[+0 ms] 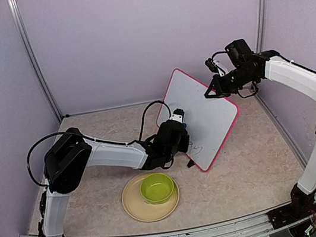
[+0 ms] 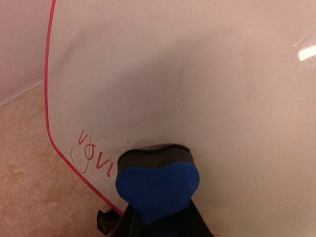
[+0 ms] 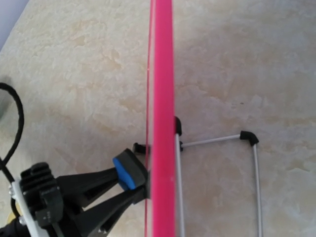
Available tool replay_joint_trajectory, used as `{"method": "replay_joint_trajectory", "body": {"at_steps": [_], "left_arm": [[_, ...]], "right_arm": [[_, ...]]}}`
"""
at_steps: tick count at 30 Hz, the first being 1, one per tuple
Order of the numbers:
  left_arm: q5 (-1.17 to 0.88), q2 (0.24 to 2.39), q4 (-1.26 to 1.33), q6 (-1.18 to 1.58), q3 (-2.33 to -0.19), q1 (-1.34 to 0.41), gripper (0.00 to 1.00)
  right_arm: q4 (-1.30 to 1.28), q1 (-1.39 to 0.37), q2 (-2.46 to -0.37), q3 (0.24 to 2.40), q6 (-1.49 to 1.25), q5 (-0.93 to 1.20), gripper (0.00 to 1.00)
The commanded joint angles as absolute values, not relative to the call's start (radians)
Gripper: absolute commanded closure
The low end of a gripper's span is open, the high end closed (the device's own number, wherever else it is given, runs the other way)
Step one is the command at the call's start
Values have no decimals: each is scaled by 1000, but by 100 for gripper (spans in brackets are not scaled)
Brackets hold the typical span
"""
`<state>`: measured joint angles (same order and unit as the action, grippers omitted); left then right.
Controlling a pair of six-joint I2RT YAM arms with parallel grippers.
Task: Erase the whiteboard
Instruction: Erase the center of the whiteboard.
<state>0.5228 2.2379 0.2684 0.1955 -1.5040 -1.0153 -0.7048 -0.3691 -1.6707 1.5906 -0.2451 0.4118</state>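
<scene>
Left gripper (image 3: 129,182) clamped on an eraser (image 2: 157,183), felt pad tilted, with only one edge at the board (image 1: 205,114). Right gripper (image 1: 210,93) closed, apparently on the frame (image 3: 162,98) at the top edge, though its fingers do not show in its own view.

Board stands tilted on the table (image 3: 74,74) between the two grippers, propped by a wire stand (image 3: 217,140) on the side away from the eraser. Red writing (image 2: 94,159) lies just beside the pad, toward the lower corner; the face elsewhere looks blank.

Judged light, stiff and slick-faced. On so thin a stand a push from the pad would likely tip or slide it, so the hold belongs on the rounded frame, not the face.

Left arm reaches low, forearm near level, wrist square to the face. Right arm stands high, elbow raised, wrist pointing down along the frame.

Plate (image 1: 138,212) with bowl (image 1: 157,188) sits near, on the base side of the left gripper.
</scene>
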Motion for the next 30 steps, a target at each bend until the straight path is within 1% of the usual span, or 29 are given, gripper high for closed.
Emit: {"method": "replay_joint_trajectory", "body": {"at_steps": [1, 10, 18, 25, 30], "left_arm": [[391, 2234, 305, 156, -1468, -1083, 99], [359, 2220, 327, 170, -1450, -1165, 99], [277, 2205, 342, 199, -1458, -1194, 99], [264, 2166, 369, 219, -1435, -1192, 99], [249, 2087, 407, 279, -1345, -1146, 99]], "right_arm": [[-810, -409, -1709, 1578, -107, 384, 100], [-809, -410, -1722, 1585, -109, 385, 100], [-806, -410, -1720, 1580, -109, 382, 100], [-804, -410, -1716, 1575, -109, 377, 100], [-805, -410, -1704, 1567, -109, 360, 100]]}}
